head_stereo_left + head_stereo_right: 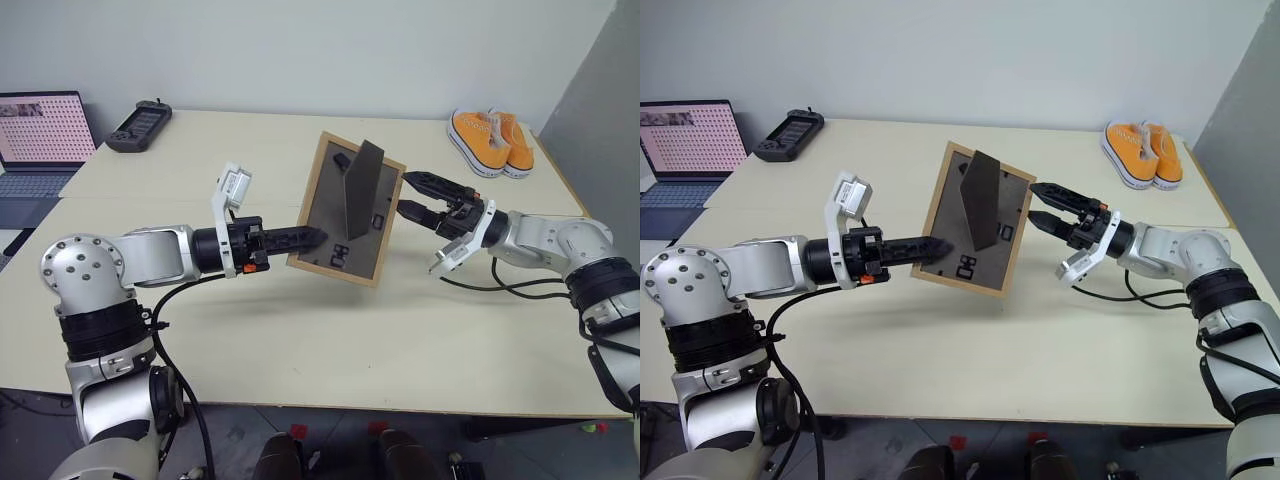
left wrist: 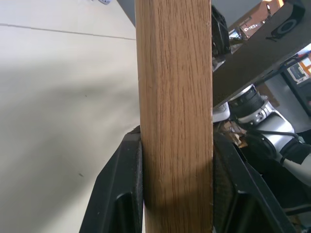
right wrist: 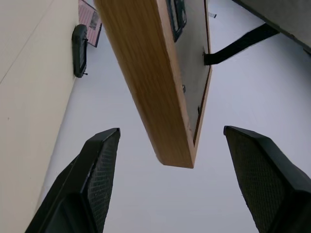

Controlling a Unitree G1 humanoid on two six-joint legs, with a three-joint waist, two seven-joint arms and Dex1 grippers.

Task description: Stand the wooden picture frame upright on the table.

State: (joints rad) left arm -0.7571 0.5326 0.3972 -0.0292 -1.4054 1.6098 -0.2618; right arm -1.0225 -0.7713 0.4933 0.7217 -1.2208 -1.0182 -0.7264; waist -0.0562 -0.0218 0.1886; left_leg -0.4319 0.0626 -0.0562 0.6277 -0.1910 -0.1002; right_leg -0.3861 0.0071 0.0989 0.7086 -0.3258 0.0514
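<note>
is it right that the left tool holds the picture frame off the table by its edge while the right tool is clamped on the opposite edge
Not quite. The left tool does hold the picture frame off the table by its edge, but the right tool is not clamped on it. The right wrist view shows its fingers spread wide, with the frame's corner between them, touching neither.

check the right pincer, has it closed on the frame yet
No, the right pincer is open, its two fingers spread on either side of the frame corner without touching it.
</note>
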